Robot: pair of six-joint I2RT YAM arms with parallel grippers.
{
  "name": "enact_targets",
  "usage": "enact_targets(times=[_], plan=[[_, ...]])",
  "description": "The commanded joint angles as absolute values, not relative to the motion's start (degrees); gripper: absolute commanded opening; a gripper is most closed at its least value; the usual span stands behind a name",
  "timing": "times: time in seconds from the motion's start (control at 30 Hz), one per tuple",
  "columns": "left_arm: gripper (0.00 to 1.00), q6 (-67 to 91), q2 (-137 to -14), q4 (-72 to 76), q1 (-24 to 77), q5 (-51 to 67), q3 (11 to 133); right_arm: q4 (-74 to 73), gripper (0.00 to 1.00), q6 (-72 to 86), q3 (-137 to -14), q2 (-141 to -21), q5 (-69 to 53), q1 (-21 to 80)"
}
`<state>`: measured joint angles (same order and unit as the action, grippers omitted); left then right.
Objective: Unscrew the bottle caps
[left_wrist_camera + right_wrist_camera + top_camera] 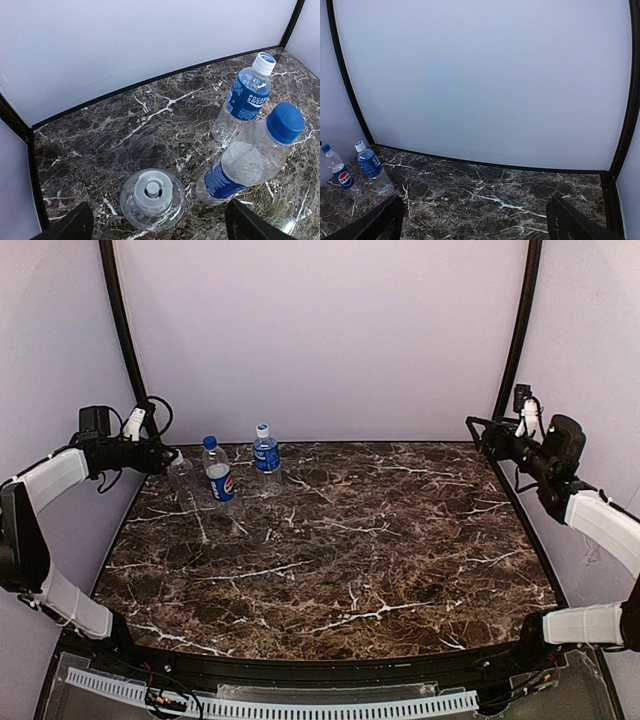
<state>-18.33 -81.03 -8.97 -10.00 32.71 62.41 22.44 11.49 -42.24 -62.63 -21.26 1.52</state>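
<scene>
Three clear bottles stand upright at the table's back left. The unlabelled bottle (152, 200) with its white cap (152, 189) is right below my left gripper (157, 229), which is open; the dark fingers (70, 227) stand wide to either side and touch nothing. The Pepsi bottle (235, 167) has a dark blue cap (284, 122). The water bottle (244, 97) has a pale blue-white cap (263, 63). In the top view my left gripper (170, 458) hovers over the unlabelled bottle (182, 474), beside the Pepsi bottle (219, 476) and the water bottle (266, 454). My right gripper (480, 432) is open and empty, raised at the back right.
The dark marble table (360, 540) is walled by pale panels with black corner posts (512, 330). In the right wrist view the Pepsi bottle (342, 176) and water bottle (371, 165) show far off at the left, above the left finger.
</scene>
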Motion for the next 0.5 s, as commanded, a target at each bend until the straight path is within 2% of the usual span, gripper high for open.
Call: enact_targets(times=[0.0, 0.1, 0.2, 0.47], plan=[[0.86, -16.0, -86.6, -13.8, -7.8, 27.9, 67.4, 21.4, 0.99, 12.2, -43.1, -61.6, -22.9, 3.1], [0.78, -15.8, -89.4, -14.5, -7.0, 27.6, 70.0, 20.9, 0.98, 11.9, -42.8, -61.4, -22.3, 3.2], [0.75, -15.8, -90.6, -14.4, -6.3, 27.4, 70.8, 20.9, 0.99, 11.8, -42.3, -61.5, -21.8, 3.3], [0.45, -15.2, -93.0, -14.7, -6.1, 27.3, 72.1, 20.1, 0.99, 11.1, -42.0, -62.1, -21.4, 3.3]])
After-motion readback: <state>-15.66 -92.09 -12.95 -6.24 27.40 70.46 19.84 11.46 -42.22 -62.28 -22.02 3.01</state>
